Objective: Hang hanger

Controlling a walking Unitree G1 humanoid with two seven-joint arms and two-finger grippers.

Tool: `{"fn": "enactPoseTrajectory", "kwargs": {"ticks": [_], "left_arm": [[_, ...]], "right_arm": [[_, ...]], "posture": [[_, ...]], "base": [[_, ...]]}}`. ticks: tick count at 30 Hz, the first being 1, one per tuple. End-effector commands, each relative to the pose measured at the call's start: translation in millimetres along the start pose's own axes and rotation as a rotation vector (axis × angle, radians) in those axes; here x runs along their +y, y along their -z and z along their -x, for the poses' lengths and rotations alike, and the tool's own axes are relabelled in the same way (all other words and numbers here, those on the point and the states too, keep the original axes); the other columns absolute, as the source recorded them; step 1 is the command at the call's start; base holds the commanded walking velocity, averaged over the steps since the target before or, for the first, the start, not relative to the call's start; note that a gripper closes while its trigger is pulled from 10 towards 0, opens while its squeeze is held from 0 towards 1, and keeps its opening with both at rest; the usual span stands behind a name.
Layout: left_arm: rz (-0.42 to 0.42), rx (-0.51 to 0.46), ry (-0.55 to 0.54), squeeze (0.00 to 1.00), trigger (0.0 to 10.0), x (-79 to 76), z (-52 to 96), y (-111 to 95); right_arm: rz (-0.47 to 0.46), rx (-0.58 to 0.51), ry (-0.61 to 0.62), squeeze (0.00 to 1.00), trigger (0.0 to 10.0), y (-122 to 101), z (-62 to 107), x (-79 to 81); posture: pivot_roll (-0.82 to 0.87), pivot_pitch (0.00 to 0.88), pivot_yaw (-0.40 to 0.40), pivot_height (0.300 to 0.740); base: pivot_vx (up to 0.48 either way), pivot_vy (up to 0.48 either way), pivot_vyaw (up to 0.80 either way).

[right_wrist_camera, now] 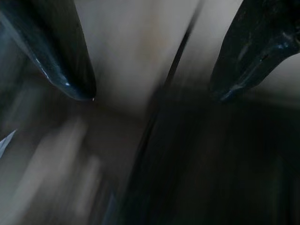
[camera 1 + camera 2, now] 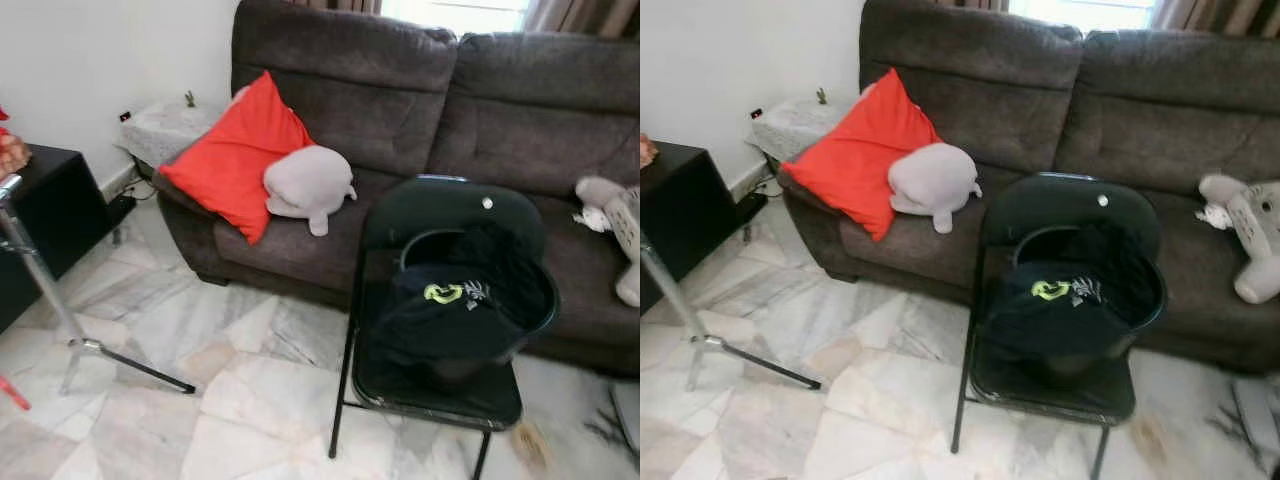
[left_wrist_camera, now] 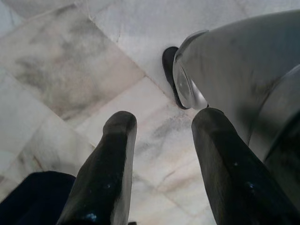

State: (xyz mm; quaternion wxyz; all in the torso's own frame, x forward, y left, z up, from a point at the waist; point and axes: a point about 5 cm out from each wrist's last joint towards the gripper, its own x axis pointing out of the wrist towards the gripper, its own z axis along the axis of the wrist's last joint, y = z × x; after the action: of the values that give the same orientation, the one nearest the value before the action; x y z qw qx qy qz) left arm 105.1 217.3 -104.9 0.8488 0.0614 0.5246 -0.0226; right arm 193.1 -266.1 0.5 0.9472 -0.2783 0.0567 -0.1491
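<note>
No hanger is visible. Both grippers, left (image 3: 161, 140) and right (image 1: 152, 70), hang with fingers spread, empty. The dark round laundry basket (image 2: 470, 310) perches on the black folding chair (image 2: 440, 215); clumsy rummaging could tip it.

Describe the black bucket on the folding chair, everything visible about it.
The bucket is round, dark and plastic-looking. It stands upright on the seat of the black folding chair in front of the sofa. Dark clothing bearing a yellow-green logo fills it and spills over its near rim. Nothing else touches it.
</note>
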Motion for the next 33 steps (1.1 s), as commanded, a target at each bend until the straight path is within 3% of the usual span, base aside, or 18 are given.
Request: {"fn": "enactPoseTrajectory", "kwargs": {"ticks": [1,4,6,8,9,10,11,12,14,16,18,19,20,22,24,30,33], "left_arm": [[-0.010,0.025,0.008,0.00,10.0,-1.3,1.2,7],[-0.012,0.024,0.009,0.00,10.0,-1.2,1.4,7],[-0.015,0.026,0.011,0.00,10.0,-1.1,1.6,8],[-0.016,0.028,0.012,0.00,10.0,-1.0,1.7,8],[-0.016,0.028,0.012,0.00,10.0,-1.0,1.7,8],[-0.016,0.029,0.013,0.00,10.0,-1.1,1.7,8],[-0.017,0.029,0.015,0.00,10.0,-1.3,1.6,8],[-0.017,0.029,0.015,0.00,10.0,-1.3,1.6,8],[-0.016,0.025,0.018,0.00,10.0,-1.7,1.2,7],[-0.014,0.023,0.019,0.00,10.0,-1.8,1.1,6],[-0.006,0.016,0.019,0.00,10.0,-2.0,0.8,4],[-0.005,0.014,0.021,0.00,10.0,-2.5,0.5,4],[0.003,0.013,0.021,0.00,10.0,-3.1,0.3,3],[0.006,0.012,0.020,0.00,10.0,-3.2,0.2,3],[0.008,0.009,0.021,0.00,10.0,-4.1,-0.2,1],[0.018,0.004,0.014,0.00,10.0,-4.8,-0.7,0],[0.022,0.003,0.011,0.00,10.0,-4.6,-0.9,-1]], "right_arm": [[0.031,-0.150,0.017,0.00,10.0,-21,-6.5,1.5],[0.051,-0.157,0.021,0.00,10.0,-25,-1.4,1.2],[0.092,-0.173,0.039,0.00,10.0,-44,12.9,-0.4],[0.097,-0.184,0.039,0.00,10.0,-52,16.1,-0.2],[-0.050,-0.079,0.013,0.00,10.0,-44,15.7,2.8],[-0.118,-0.038,-0.013,0.00,10.0,-41,12.7,1.3],[-0.046,-0.032,-0.049,0.00,10.0,-40,7.4,-2.0],[-0.046,-0.032,-0.049,0.00,10.0,-40,7.4,-2.0],[0.190,-0.092,-0.103,0.00,10.0,-42,-2.1,-1.6],[0.150,-0.053,-0.134,0.00,10.0,-40,-4.5,-0.6],[0.338,-0.072,-0.191,0.00,10.0,-37,-19.6,-10.7],[0.381,-0.046,-0.232,0.00,10.0,-37,-21.9,-10.8],[0.333,0.059,-0.316,0.00,10.0,-30,-24.2,-5.1],[0.329,0.081,-0.357,0.00,10.0,-28,-25.7,-1.5],[0.413,0.088,-0.407,0.00,10.0,-27,-35.3,-0.9],[0.477,0.110,-0.359,0.00,10.0,-28,-52.3,-6.4],[0.476,0.055,-0.363,0.00,10.0,-39,-63.1,-5.6]], "posture": [[0.01,0.032,-0.028,0.740],[0.00,0.030,-0.029,0.740],[0.00,0.024,-0.031,0.740],[0.00,0.024,-0.031,0.740],[0.00,0.024,-0.031,0.740],[-0.01,0.025,-0.032,0.740],[-0.01,0.032,-0.031,0.740],[-0.01,0.032,-0.031,0.740],[-0.01,0.052,-0.039,0.740],[-0.01,0.056,-0.040,0.740],[-0.02,0.072,-0.050,0.740],[-0.01,0.076,-0.052,0.740],[-0.01,0.079,-0.053,0.740],[-0.01,0.085,-0.055,0.740],[0.00,0.097,-0.061,0.740],[0.01,0.109,-0.064,0.740],[0.01,0.114,-0.064,0.740]], "base": [[0.000,0.000,0.00],[0.000,0.000,0.00],[0.000,0.000,0.00],[0.000,0.000,0.00],[0.000,0.000,0.00],[0.000,0.000,0.00],[0.000,0.000,0.00],[0.000,0.000,0.00],[0.000,0.000,0.00],[0.000,0.000,0.00],[0.000,0.000,0.00],[0.000,0.000,0.00],[0.000,0.000,0.00],[0.000,0.000,0.00],[0.000,0.000,0.00],[0.000,0.000,0.00],[0.000,0.000,0.00]]}}
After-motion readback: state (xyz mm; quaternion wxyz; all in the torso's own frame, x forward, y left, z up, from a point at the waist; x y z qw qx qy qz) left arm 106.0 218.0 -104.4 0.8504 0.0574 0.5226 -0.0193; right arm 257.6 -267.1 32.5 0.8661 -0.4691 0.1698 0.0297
